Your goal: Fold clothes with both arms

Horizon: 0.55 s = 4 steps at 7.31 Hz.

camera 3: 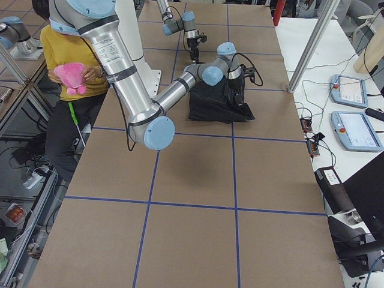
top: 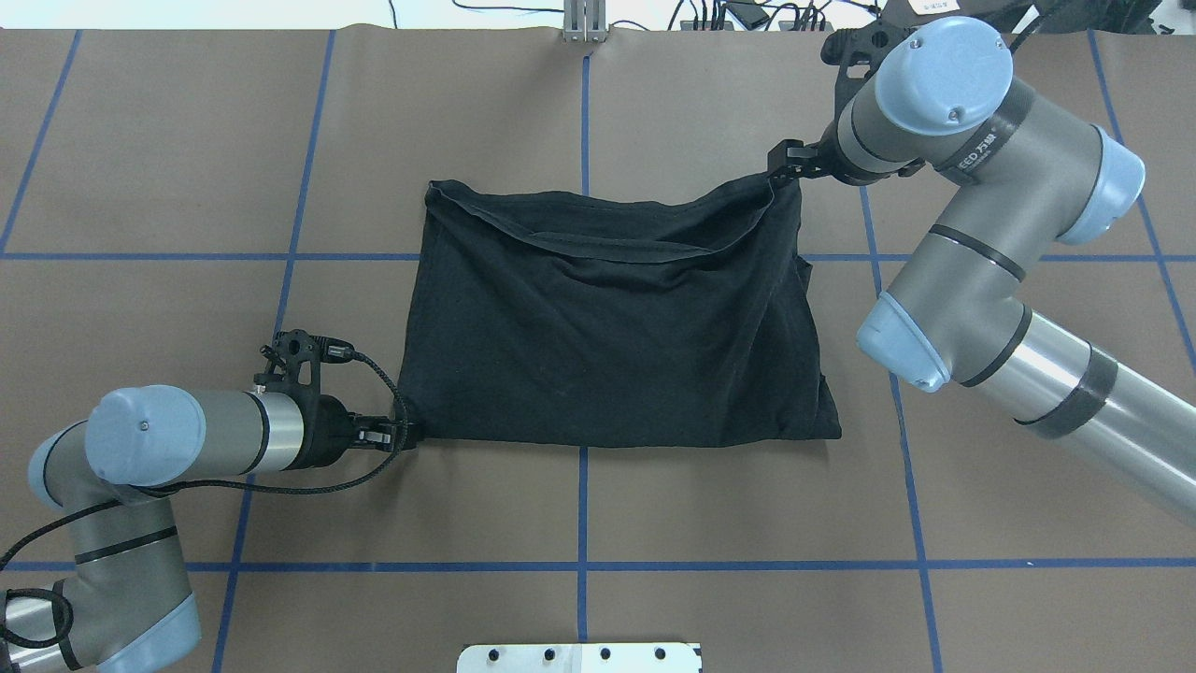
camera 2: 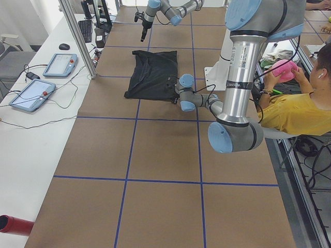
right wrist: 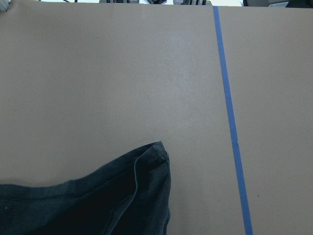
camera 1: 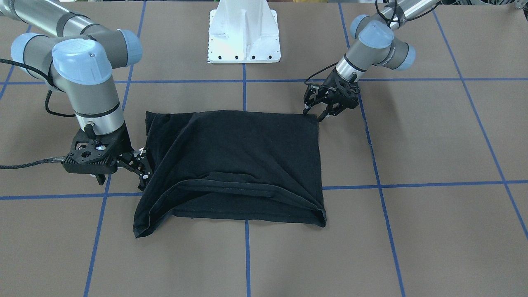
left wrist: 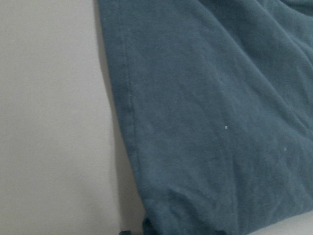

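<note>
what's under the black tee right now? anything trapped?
Only the brown table shows around the T-shirt. The blue tape lines run under it and come out on the other side. Anything else beneath it, including its own folded layers, is covered.

Blk tee (camera 1: 239, 161) folded to rough rect, wrinkled, flat at front-view ctr; L arm (camera 1: 377, 43) upper right, R arm (camera 1: 88, 88) left.

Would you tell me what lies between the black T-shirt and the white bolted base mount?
Only bare brown table with blue tape lines separates black T-shirt from white base mount, per the front-facing view.
</note>
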Each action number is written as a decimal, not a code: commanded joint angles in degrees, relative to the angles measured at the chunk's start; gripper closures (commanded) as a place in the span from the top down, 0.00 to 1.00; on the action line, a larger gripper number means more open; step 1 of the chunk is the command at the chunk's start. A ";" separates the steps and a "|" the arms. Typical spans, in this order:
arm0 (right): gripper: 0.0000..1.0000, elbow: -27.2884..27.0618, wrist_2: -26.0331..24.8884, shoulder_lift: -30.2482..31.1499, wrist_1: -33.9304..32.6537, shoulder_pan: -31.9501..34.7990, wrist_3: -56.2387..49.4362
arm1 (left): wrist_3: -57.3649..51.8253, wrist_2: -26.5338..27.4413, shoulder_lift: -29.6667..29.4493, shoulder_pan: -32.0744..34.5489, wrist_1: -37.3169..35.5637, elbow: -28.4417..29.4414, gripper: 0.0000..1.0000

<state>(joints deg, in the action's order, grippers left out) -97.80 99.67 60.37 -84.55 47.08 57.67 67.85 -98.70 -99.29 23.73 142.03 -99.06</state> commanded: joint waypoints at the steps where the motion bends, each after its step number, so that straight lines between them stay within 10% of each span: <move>1: 0.99 -0.02 0.00 0.01 0.00 -0.05 -0.01 | 0.00 0.09 -0.28 0.00 0.00 0.00 0.39; 4: 0.99 0.06 0.00 0.01 -0.09 -0.05 -0.01 | 0.00 0.70 -0.11 0.00 0.00 0.00 0.00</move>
<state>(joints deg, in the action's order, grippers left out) -97.77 99.64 60.38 -84.61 47.02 57.66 67.85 -98.45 -99.49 23.73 142.03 -99.05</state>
